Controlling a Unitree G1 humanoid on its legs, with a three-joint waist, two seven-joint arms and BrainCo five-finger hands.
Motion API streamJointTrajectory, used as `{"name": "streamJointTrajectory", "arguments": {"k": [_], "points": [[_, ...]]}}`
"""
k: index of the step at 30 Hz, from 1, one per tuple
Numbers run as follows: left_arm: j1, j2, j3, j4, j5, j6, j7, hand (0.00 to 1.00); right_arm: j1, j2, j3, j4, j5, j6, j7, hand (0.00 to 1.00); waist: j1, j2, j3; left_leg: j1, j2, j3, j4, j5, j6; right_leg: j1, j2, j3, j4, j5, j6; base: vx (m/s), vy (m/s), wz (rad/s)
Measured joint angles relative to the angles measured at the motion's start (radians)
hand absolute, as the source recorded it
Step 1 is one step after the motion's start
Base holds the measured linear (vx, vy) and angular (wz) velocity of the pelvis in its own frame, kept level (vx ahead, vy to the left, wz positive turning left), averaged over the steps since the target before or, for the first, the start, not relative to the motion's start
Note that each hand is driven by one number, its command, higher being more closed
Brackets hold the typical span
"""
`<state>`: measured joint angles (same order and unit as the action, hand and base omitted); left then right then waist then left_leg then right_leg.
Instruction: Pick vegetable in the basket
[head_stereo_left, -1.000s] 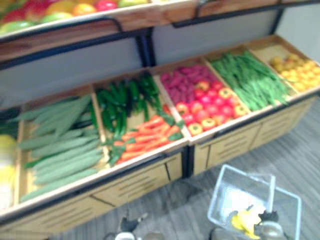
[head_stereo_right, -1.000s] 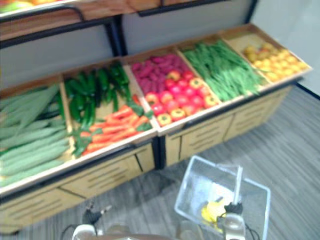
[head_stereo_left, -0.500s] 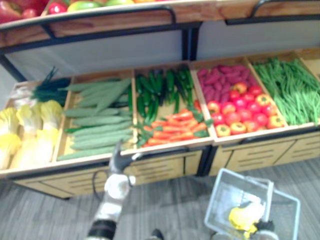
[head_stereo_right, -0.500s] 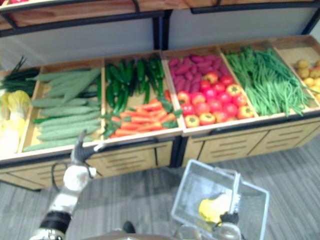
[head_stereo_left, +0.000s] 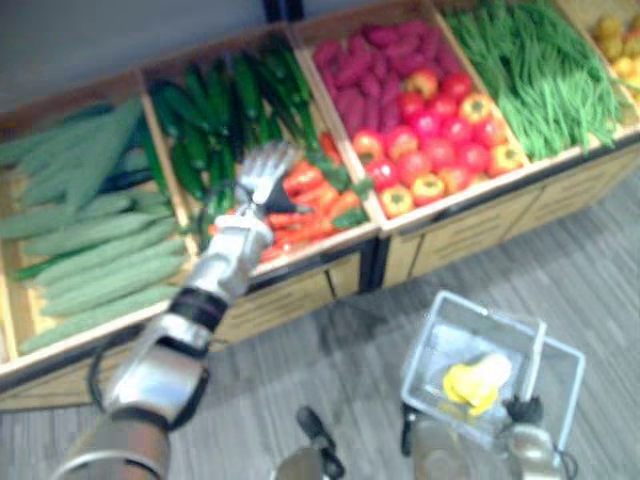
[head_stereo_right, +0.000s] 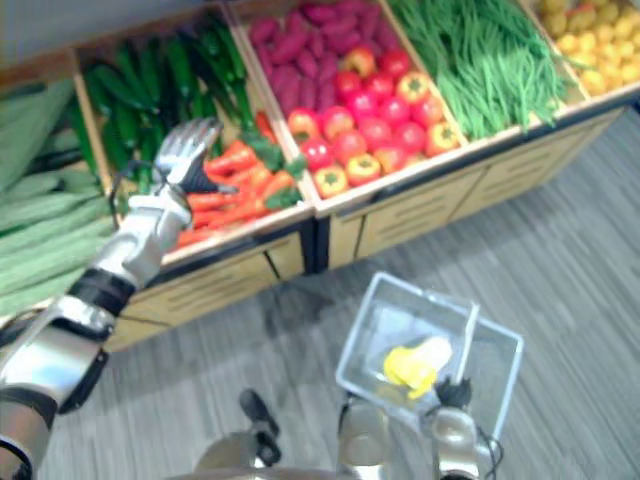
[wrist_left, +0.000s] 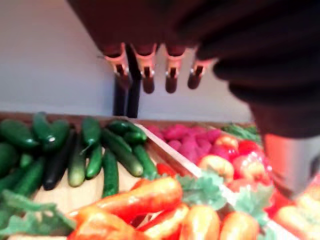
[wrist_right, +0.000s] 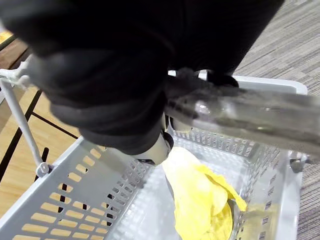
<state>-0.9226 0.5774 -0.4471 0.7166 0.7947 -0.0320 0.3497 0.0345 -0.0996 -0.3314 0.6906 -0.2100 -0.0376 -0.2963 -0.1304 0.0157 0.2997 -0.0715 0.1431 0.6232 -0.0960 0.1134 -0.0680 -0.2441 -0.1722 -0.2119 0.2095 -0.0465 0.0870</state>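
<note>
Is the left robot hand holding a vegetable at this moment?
No, the left robot hand hovers open above the carrots, its fingers straight with nothing between them.

Landmark: wooden compartment of orange carrots (head_stereo_left: 305, 215).
- Above it: open air. The left hand (head_stereo_left: 262, 175) hangs there over the produce, fingers straight.
- Behind it, same compartment: dark green cucumbers (head_stereo_left: 215, 110), packed.
- Right of it: thin wooden divider (wrist_left: 165, 150), then tightly packed red and yellow tomatoes (head_stereo_left: 440, 140).
- Left of it: second wooden divider (head_stereo_left: 181, 195), then long pale green gourds (head_stereo_left: 90, 250).
- In front: low wooden front rim (head_stereo_left: 320, 252), then bare grey floor (head_stereo_left: 330, 350).
- Front-right: white plastic mesh basket (wrist_right: 80, 200), mouth open. Its translucent handle bar (wrist_right: 240, 112) crosses the top with the right hand (wrist_right: 115, 70) wrapped round it. A yellow item (head_stereo_left: 475, 380) covers part of the bottom.
</note>
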Motion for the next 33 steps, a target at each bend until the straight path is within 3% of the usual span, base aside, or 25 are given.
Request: {"name": "streamJointTrajectory", "arguments": {"k": [9, 16, 17, 23, 33], "points": [[-0.23, 0.098, -0.022, 0.172, 0.016, 0.037, -0.01, 0.0, -0.026, 0.0, 0.049, -0.109, 0.072, -0.038, -0.028, 1.0, -0.025, 0.012, 0.141, -0.069, 0.006, 0.03, 0.0, 0.013, 0.007, -0.096, 0.013, 0.035, 0.007, 0.018, -0.015, 0.03, -0.01, -0.09], [-0.262, 0.105, -0.013, 0.237, 0.015, 0.064, -0.044, 0.0, -0.043, 0.001, 0.112, -0.149, 0.097, -0.063, -0.054, 1.0, -0.031, 0.014, 0.169, -0.108, 0.001, 0.059, 0.001, 0.013, 0.007, -0.164, 0.014, 0.084, 0.03, 0.018, -0.015, 0.07, 0.002, -0.09], [-0.261, 0.105, -0.006, 0.241, 0.016, 0.066, -0.046, 1.0, -0.043, 0.001, 0.117, -0.154, 0.102, -0.064, -0.054, 1.0, -0.031, 0.014, 0.169, -0.115, 0.001, 0.062, 0.001, 0.013, 0.007, -0.174, 0.014, 0.086, 0.032, 0.018, -0.015, 0.06, -0.007, -0.05], [-0.307, 0.112, 0.023, 0.224, 0.055, 0.067, -0.045, 1.0, -0.043, -0.004, 0.148, -0.205, 0.105, -0.075, -0.061, 1.0, -0.015, 0.013, 0.189, -0.151, 0.009, 0.083, 0.001, 0.015, 0.01, -0.226, 0.014, 0.103, 0.047, 0.017, -0.014, 0.05, -0.018, -0.06], [-0.349, 0.135, 0.013, 0.176, 0.171, 0.065, -0.063, 1.0, -0.02, -0.002, 0.192, -0.311, 0.114, -0.075, -0.042, 1.0, -0.012, 0.011, 0.195, -0.175, 0.02, 0.139, 0.001, 0.014, 0.007, -0.259, 0.015, 0.111, 0.045, 0.02, -0.012, 0.06, -0.007, -0.04]]}}
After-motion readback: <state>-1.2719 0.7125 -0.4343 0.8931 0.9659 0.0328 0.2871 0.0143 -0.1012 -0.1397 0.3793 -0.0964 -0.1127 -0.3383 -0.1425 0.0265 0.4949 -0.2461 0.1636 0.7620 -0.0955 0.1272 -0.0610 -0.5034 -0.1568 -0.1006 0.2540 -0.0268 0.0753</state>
